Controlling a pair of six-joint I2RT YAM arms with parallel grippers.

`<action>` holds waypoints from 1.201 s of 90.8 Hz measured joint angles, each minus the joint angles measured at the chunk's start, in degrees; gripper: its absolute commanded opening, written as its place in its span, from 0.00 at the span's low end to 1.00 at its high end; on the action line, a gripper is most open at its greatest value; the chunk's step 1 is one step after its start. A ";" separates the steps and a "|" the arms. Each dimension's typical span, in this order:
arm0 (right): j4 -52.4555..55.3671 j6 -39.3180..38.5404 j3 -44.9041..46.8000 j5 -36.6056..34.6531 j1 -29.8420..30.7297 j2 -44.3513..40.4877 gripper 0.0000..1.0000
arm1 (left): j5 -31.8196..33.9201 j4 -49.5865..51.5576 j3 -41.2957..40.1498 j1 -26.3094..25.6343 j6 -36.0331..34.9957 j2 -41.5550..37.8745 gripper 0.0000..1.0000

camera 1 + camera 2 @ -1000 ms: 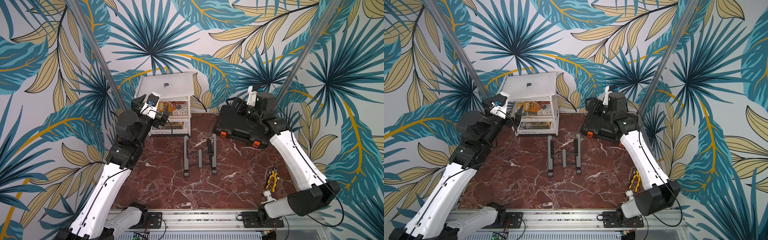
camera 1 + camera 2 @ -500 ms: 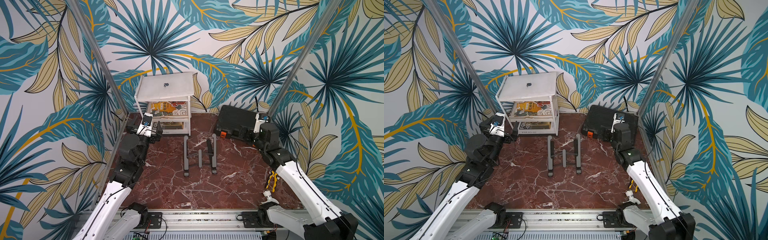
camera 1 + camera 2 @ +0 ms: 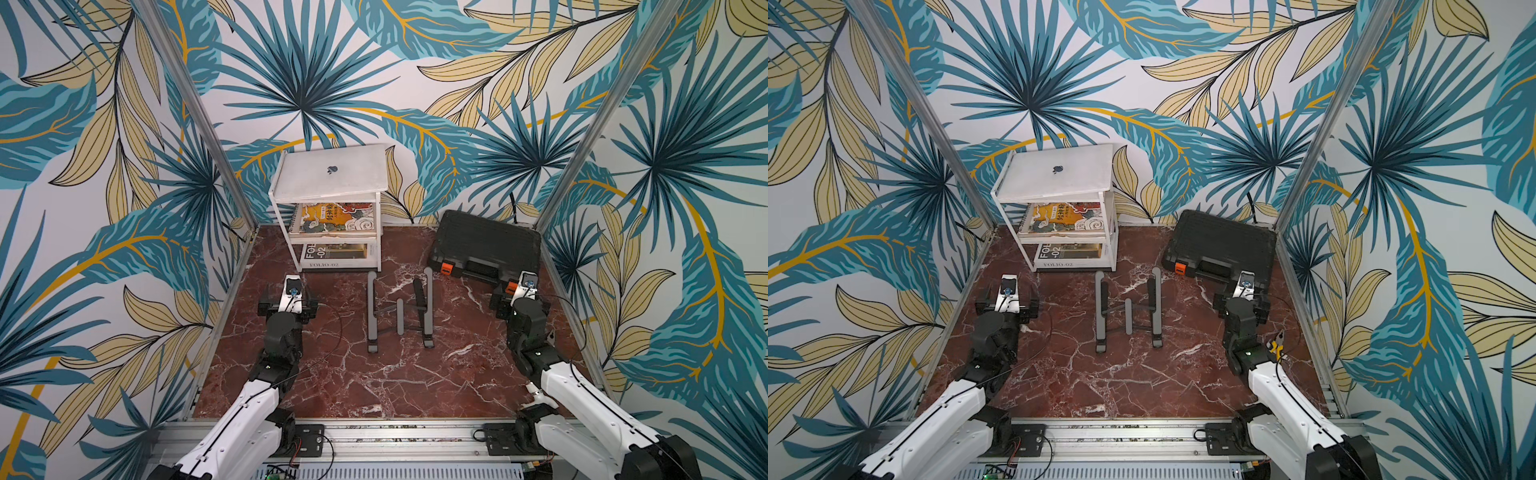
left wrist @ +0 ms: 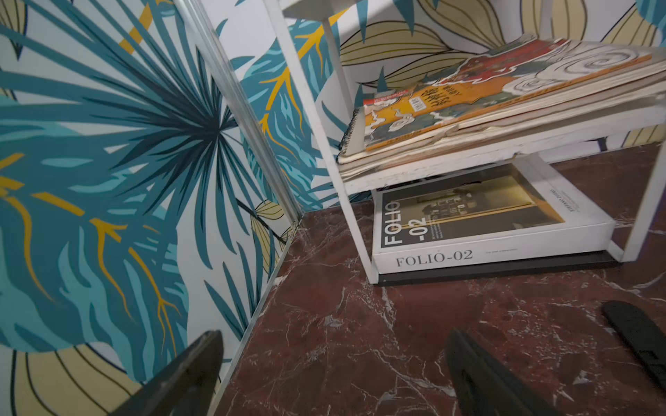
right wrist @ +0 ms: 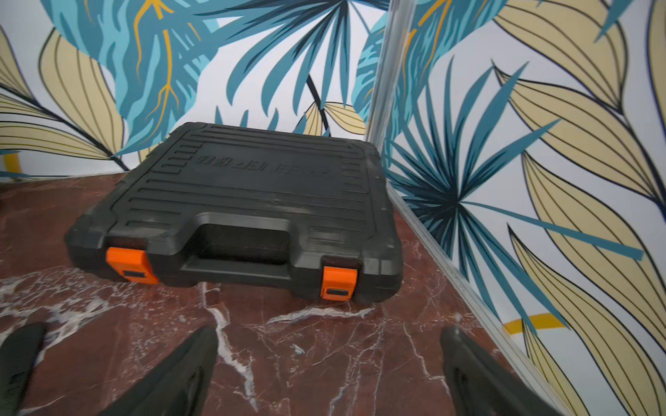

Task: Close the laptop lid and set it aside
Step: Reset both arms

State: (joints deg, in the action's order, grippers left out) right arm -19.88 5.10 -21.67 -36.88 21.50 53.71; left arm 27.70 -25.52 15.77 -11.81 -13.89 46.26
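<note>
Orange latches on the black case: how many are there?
2, both on the front edge of the black case, flanking its handle: one latch nearer the folding stand, the other latch farther from it. None seems hidden.

Teal and tan leaf-patterned walls (image 3: 311, 83) enclose a red marble bench (image 3: 374, 386). A white shelf unit (image 3: 332, 240) stands at the back.

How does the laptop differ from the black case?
The laptop is smooth silver with a dark apple logo; the black case is ribbed plastic with orange latches. The laptop lies atop the white shelf unit; the black case sits on the marble tabletop. Both are shut.
</note>
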 measured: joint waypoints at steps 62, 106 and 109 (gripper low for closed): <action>-32.68 0.87 10.16 4.55 -16.09 18.82 1.00 | -5.03 -23.47 -1.29 6.88 4.35 30.40 1.00; -38.64 -5.16 2.47 21.07 -16.48 33.64 1.00 | -8.44 -26.91 -1.09 7.80 4.83 29.97 1.00; -38.34 -5.38 2.03 21.81 -16.48 33.62 0.99 | -8.55 -27.52 -1.55 7.80 4.98 29.88 1.00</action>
State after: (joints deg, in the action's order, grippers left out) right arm -58.22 -0.27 -19.64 -15.07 5.02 87.33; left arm 19.16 -53.04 14.22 -4.01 -8.91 76.14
